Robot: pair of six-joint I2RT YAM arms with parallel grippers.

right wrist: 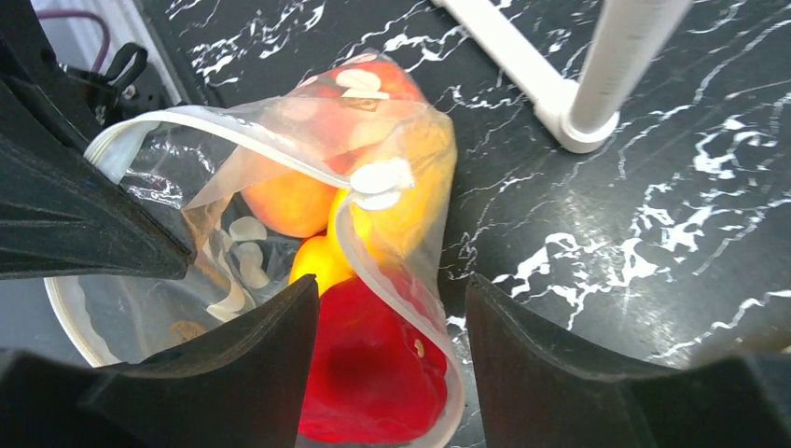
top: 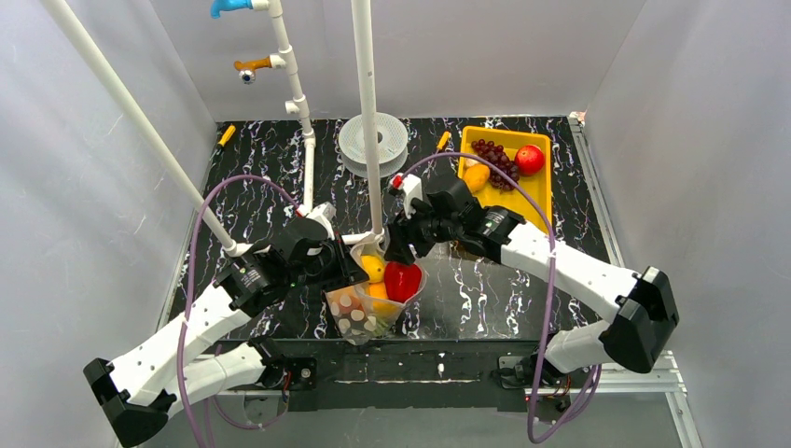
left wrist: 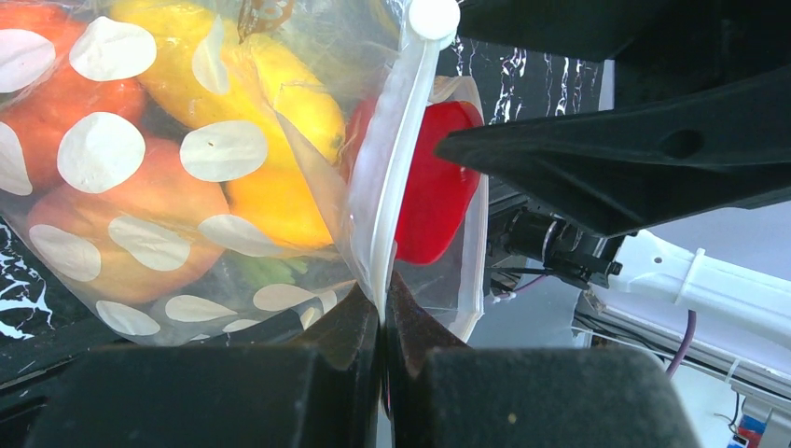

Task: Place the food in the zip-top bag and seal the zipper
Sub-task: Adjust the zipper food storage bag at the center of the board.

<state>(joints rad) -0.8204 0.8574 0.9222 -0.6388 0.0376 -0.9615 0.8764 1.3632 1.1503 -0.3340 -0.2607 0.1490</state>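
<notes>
The clear polka-dot zip-top bag point(top: 359, 317) sits at the table's near middle, its mouth gaping. Inside are a red pepper point(top: 401, 278), a yellow pepper point(left wrist: 270, 93), a peach point(left wrist: 121, 224) and other fruit. My left gripper point(left wrist: 382, 291) is shut on the whitish zipper point(left wrist: 396, 159) at one end of the mouth. It is at the bag's left side in the top view point(top: 347, 273). My right gripper point(right wrist: 392, 285) is open just above the mouth, its jaws either side of the red pepper point(right wrist: 373, 373) and the bag's edge. The white slider point(right wrist: 378, 177) sits at one end of the zipper.
A yellow tray point(top: 541, 191) at the back right holds grapes, a red apple and an orange fruit. A white round disc point(top: 373, 140) lies at the back middle. White pipe posts point(top: 368, 121) stand just behind the bag, one foot close by point(right wrist: 583, 131).
</notes>
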